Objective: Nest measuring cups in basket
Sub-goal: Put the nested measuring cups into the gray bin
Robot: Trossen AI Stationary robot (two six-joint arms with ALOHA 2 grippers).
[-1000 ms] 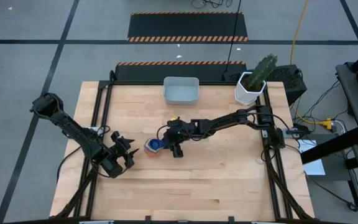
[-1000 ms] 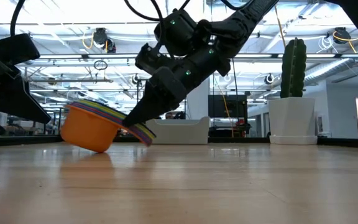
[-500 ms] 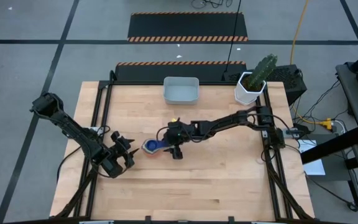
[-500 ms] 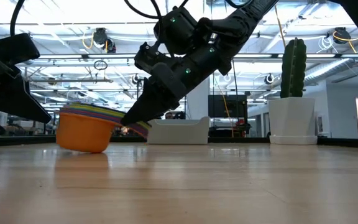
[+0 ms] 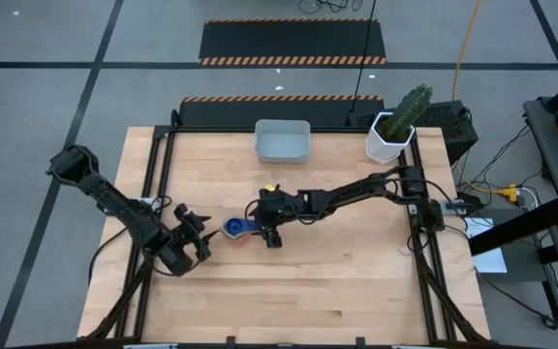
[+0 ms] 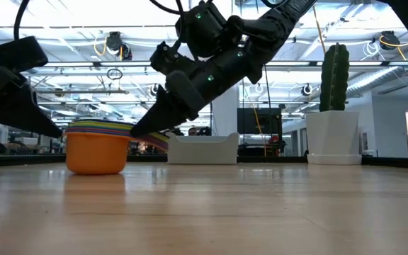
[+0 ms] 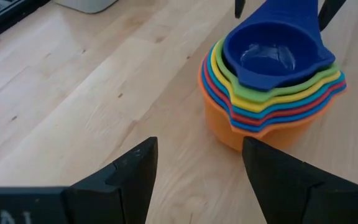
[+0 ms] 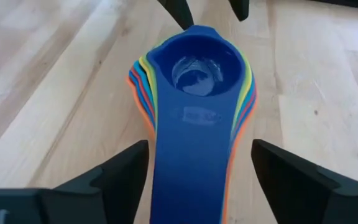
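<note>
The nesting half of my job looks finished: the measuring cups (image 7: 271, 87) sit one inside another as a single upright stack on the worktop (image 5: 356, 281), orange on the outside, then bands of blue, red, yellow and green, with the dark blue cup on top, its handle reaching toward my right wrist. The stack stands flat on the wood in the low view, roughly mid-worktop and a little toward the left side, between my two claws. My right claw (image 8: 197, 180) is wide apart, its fingers straddling the dark blue handle on either side without pinching it, so I judge it is holding nothing just now. My left claw (image 7: 197, 171) waits just beside the stack on the opposite side, also spread wide and empty, its fingers framing the cups from a short way off. What is left is the second half: the basket (image 5: 282, 142) sits at the far edge of the worktop, about midway along it, well apart from the stack, and I can see no cup in it. Beside it at the far right corner stands the cactus pot (image 5: 389, 138), which is no part of this. So I reckon the whole stack has yet to be gripped, carried across and set down inside the basket.
</note>
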